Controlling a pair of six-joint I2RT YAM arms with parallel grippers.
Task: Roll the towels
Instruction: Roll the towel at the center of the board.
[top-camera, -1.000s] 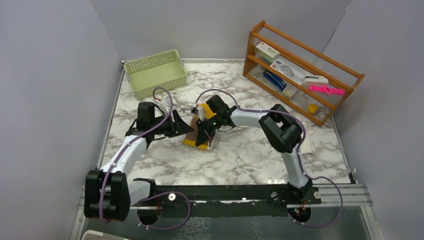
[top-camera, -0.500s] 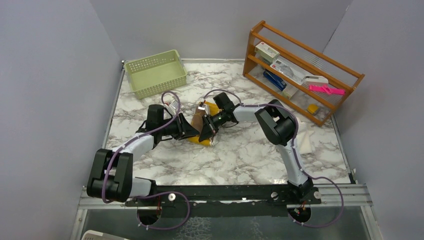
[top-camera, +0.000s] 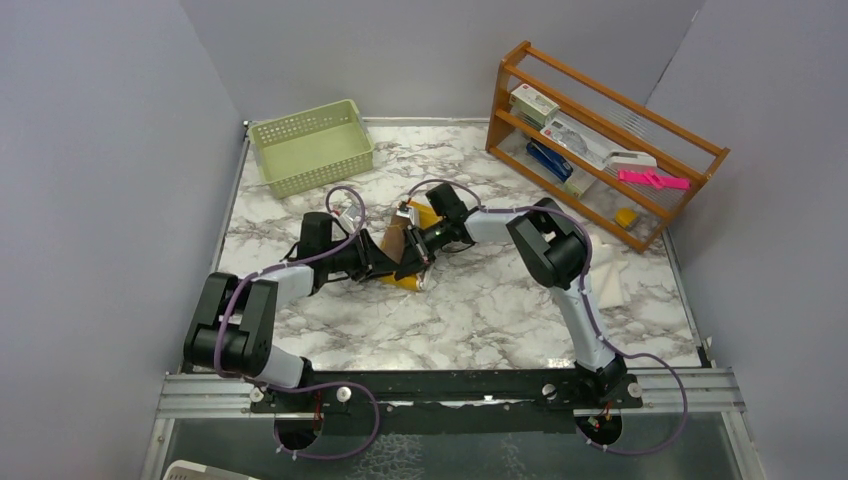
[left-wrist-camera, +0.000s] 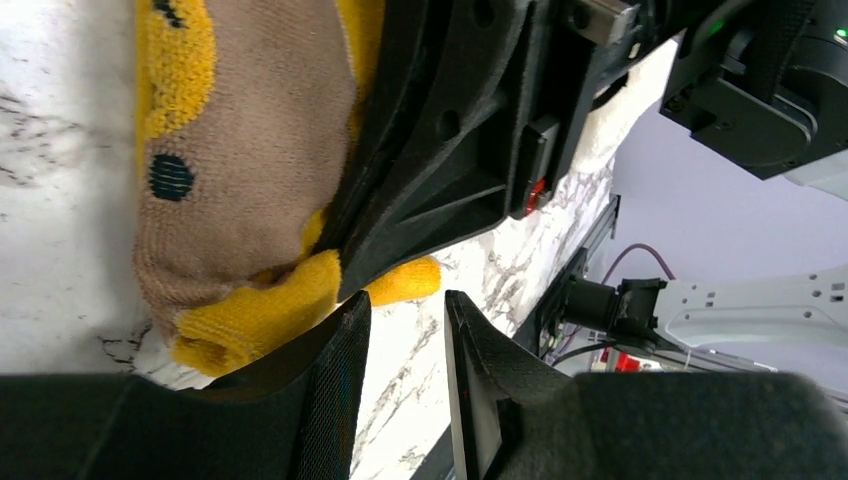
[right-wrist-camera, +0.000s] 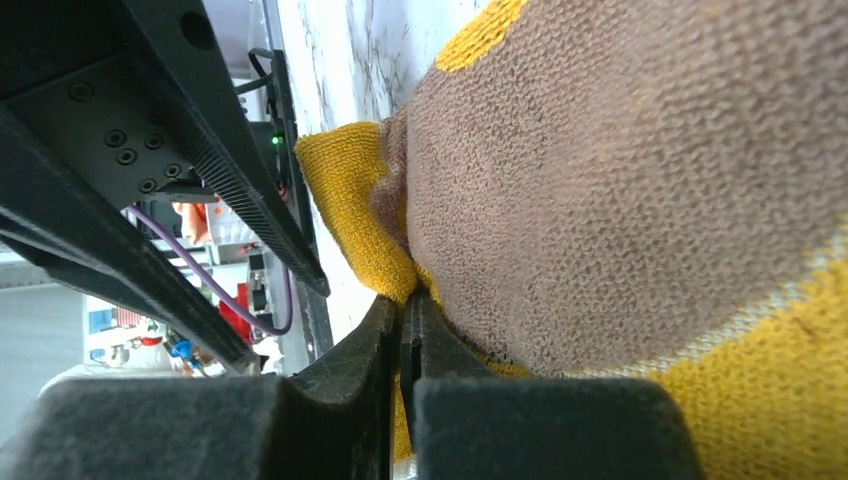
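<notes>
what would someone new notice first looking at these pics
Both arms meet at a mustard-yellow towel bunched at the middle of the marble table, with the right gripper pinching its edge and the left gripper open beside it. Behind them, a pale green basket sits at the far left and a wooden rack of small items at the far right.

Mustard-yellow terry cloth towel with tan reverse: bunched into a loose, partly rolled lump at table centre. Tan side faces out, with yellow patches and a dark dot. A yellow fold sticks out at the near end, its edge pinched in the right gripper. Plain cream-white cloth towel: lies near the table's right edge, well apart, partly hidden.
</notes>
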